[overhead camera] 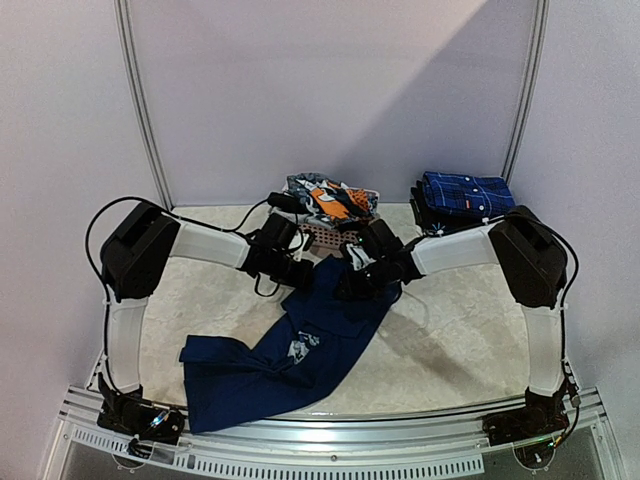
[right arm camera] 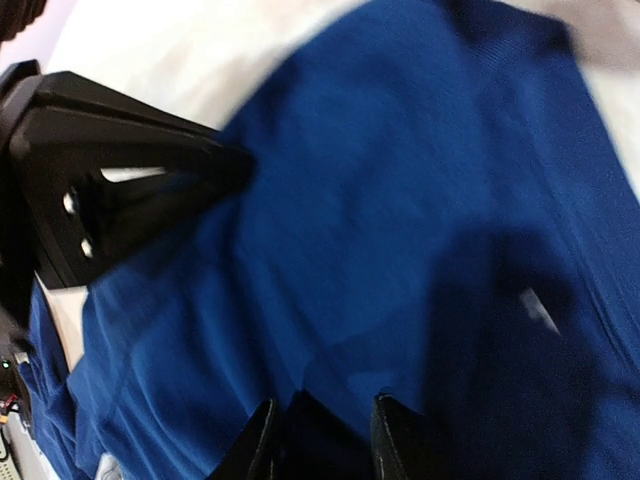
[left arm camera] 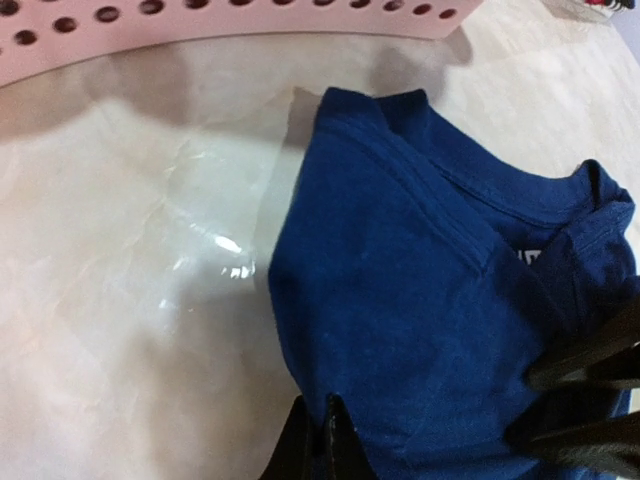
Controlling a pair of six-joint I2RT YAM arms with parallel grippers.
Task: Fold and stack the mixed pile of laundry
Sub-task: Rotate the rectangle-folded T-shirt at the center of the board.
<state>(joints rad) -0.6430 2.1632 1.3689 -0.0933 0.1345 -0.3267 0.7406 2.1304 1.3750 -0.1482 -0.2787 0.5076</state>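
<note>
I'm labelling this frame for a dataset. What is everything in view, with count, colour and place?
navy blue soft T-shirt with a pale print: one, navy, spread from the table's middle to its near left.
orange, black and white patterned garments: heap, count unclear, in the basket.
pale pink perforated plastic basket: one, pink, far middle.
blue checked folded garments: stack, count unclear, far right.
pale marbled table: one, cream, under everything.
left arm's fingers: two, black, shut on the T-shirt's edge.
right arm's fingers: two, black, pinching the T-shirt near its collar.
</note>
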